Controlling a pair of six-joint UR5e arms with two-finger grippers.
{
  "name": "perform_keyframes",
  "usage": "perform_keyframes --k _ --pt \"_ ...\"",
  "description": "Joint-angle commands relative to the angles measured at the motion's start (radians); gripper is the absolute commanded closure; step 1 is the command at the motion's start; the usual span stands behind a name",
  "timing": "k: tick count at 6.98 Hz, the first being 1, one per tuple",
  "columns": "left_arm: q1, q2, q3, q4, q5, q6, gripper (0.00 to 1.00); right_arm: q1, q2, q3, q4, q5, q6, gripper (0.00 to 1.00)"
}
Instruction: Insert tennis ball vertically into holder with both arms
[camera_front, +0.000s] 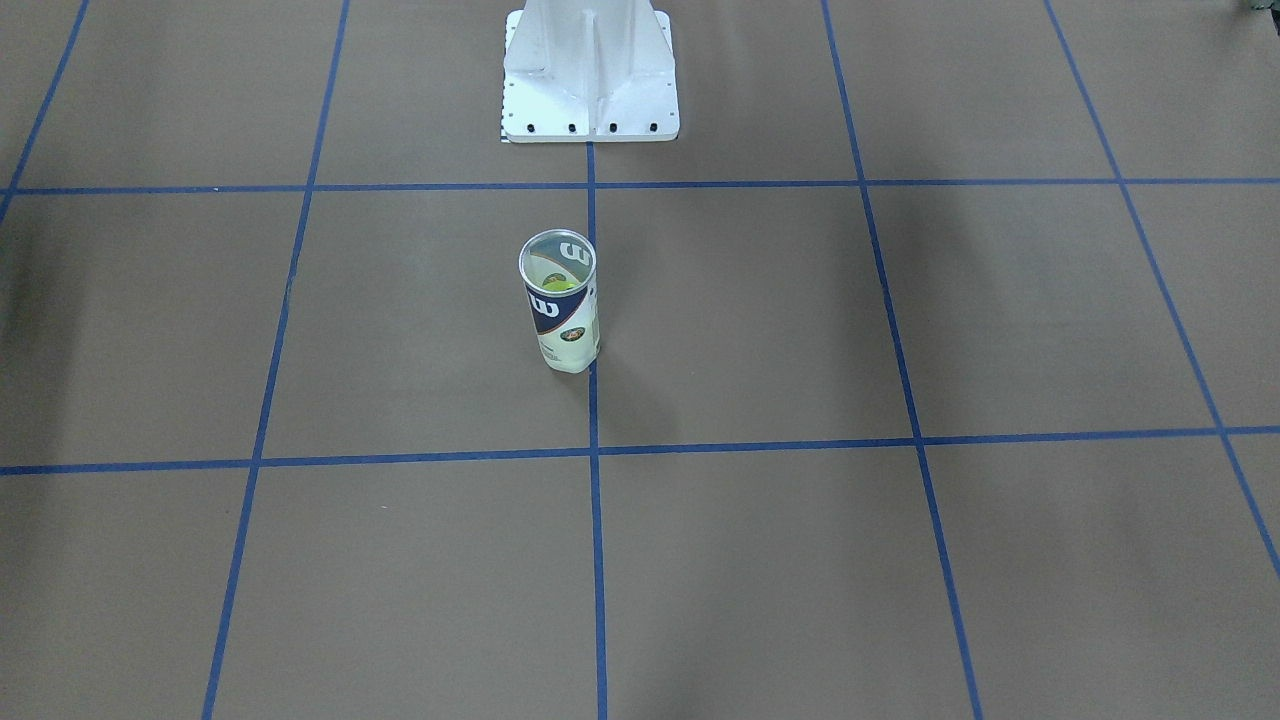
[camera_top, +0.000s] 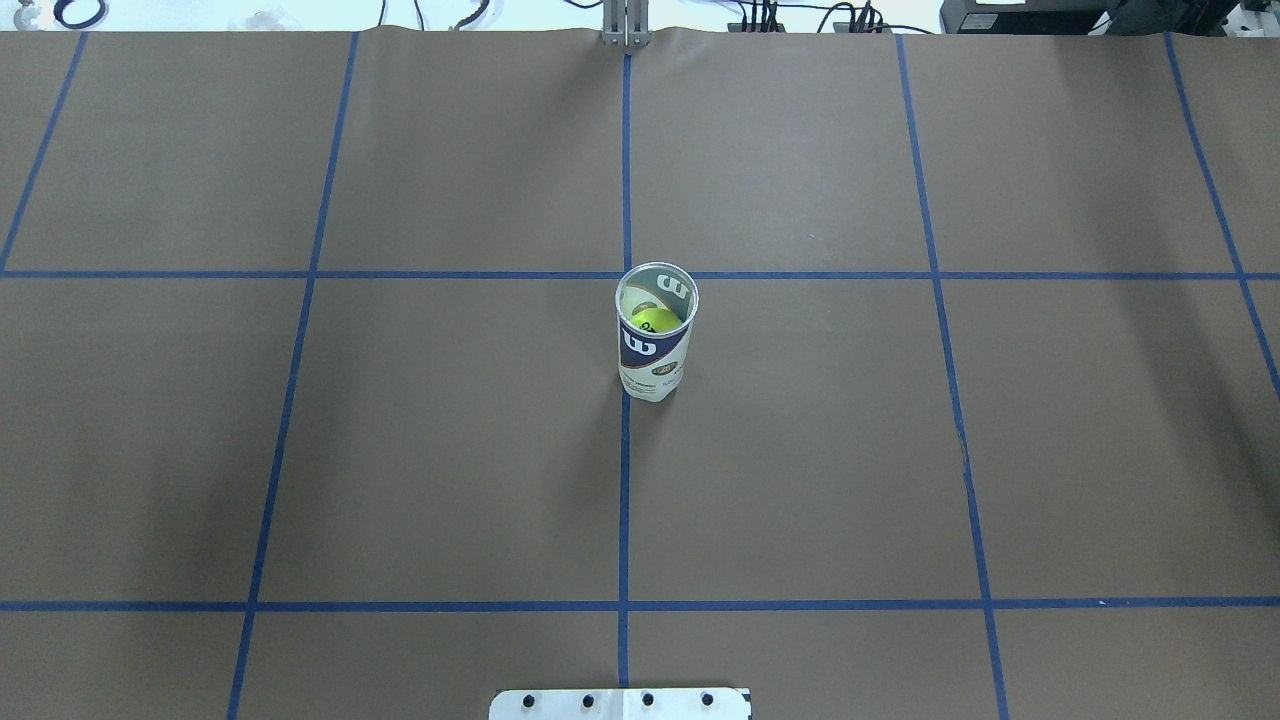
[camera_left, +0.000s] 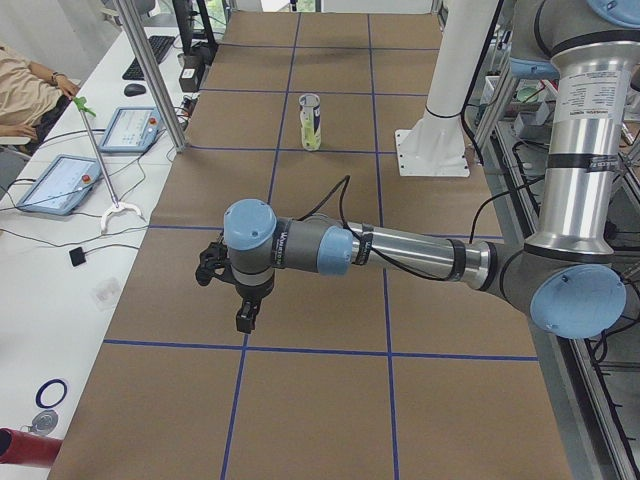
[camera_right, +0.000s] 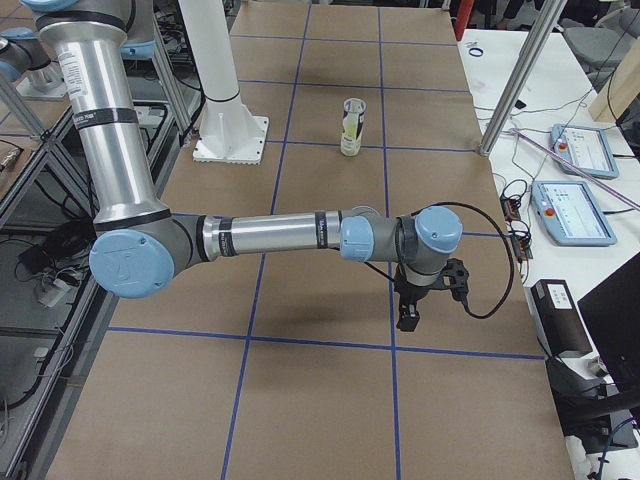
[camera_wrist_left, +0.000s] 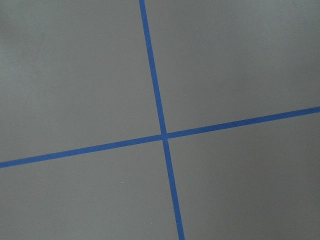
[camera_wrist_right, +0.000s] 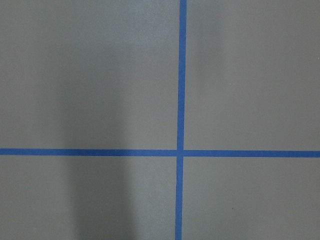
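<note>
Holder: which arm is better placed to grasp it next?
Right, marginally: the holder, tennis ball inside, stands just right of the centre tape line; the left hand and right hand hang similarly far off.

Tennis-ball can (camera_top: 652, 362): clear, white-and-navy label, upright, open top, on central blue tape line (camera_top: 623, 500). Tennis ball (camera_top: 655, 322): neon yellow-green, inside can.

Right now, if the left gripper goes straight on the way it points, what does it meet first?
The left gripper points down, so it would probably meet the table first, near a tape crossing. Its wrist view shows nothing in between. The holder stands far off.
</note>
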Motion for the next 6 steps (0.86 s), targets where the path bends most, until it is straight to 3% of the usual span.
perform_keyframes --k 1,6 --pt "0.001 0.005 0.006 -0.039 -0.002 0.000 0.00 -0.001 -0.002 0.004 0.001 0.000 0.000 0.00" --pt "0.001 0.011 0.018 -0.038 0.004 -0.001 0.00 -0.001 0.006 0.007 0.001 0.000 -0.003 0.00"
